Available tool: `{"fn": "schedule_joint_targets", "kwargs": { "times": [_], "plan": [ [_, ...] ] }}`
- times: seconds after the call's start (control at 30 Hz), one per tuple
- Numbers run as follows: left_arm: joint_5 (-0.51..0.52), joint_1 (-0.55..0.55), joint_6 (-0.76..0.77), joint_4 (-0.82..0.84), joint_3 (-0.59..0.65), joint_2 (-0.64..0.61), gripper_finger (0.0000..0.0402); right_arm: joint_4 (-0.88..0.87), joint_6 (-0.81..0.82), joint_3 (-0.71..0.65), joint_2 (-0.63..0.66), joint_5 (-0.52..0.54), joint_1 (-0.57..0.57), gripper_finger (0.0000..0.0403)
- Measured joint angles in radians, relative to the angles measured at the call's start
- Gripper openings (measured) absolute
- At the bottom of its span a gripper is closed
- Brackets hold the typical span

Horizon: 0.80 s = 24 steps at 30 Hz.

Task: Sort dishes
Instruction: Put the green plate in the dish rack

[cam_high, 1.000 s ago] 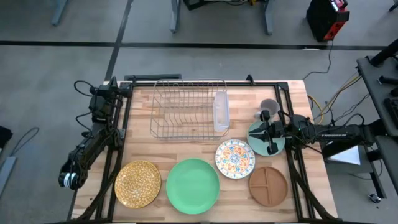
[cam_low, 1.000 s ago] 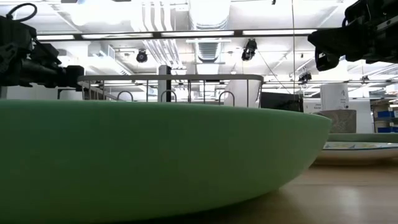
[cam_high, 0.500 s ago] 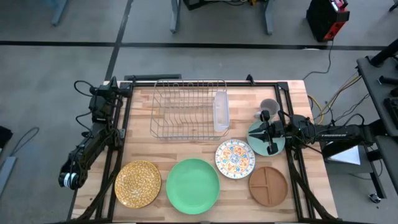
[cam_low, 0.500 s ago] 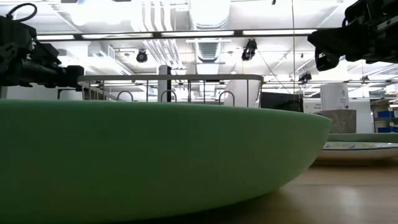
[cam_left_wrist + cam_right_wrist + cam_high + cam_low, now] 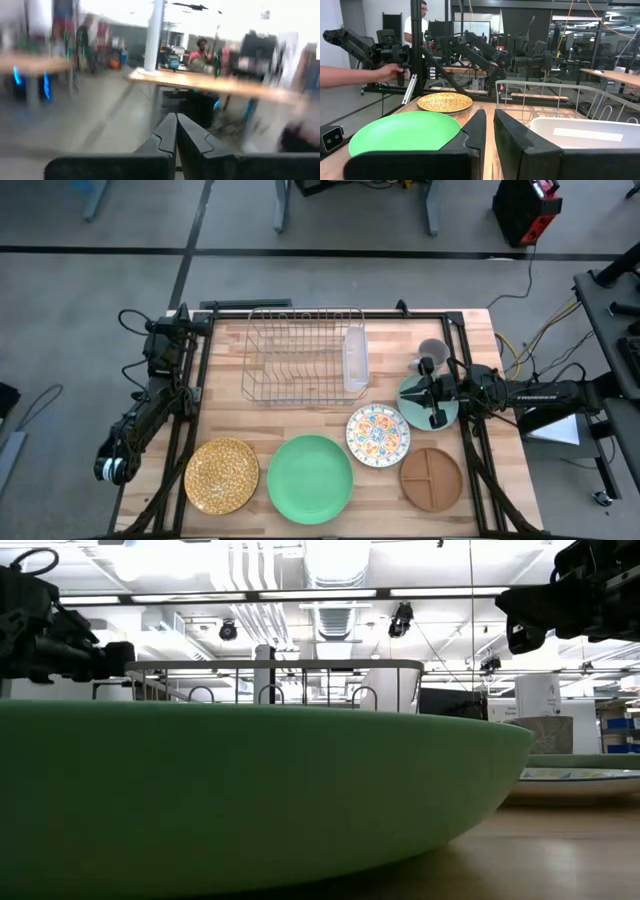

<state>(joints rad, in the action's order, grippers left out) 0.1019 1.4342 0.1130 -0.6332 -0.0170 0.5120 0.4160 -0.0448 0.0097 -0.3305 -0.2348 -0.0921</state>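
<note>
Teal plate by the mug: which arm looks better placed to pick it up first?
Right, probably. The right gripper hovers directly over the teal plate, beside the mug. The left gripper sits off the table's far left corner, facing away into the room.

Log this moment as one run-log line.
left gripper: shut, parked off the table's left edge | right gripper: above pale teal plate, holding nothing | dish rack: no plates
</note>
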Motion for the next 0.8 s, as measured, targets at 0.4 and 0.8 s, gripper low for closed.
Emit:
{"fn": "schedule_joint_targets", "kwargs": {
  "times": [0.4,0.8],
  "plan": [
    [0.134,0.002,0.341,-0.025,0.001,-0.116,0.0000,0.011,-0.054,0.000,0.000,0.000,0.000,0.0039],
    [-0.213,0.002,0.340,0.093,-0.150,-0.264,0.0000,0.011,-0.035,0.000,0.000,0.057,0.000,0.0031]
  ]
}}
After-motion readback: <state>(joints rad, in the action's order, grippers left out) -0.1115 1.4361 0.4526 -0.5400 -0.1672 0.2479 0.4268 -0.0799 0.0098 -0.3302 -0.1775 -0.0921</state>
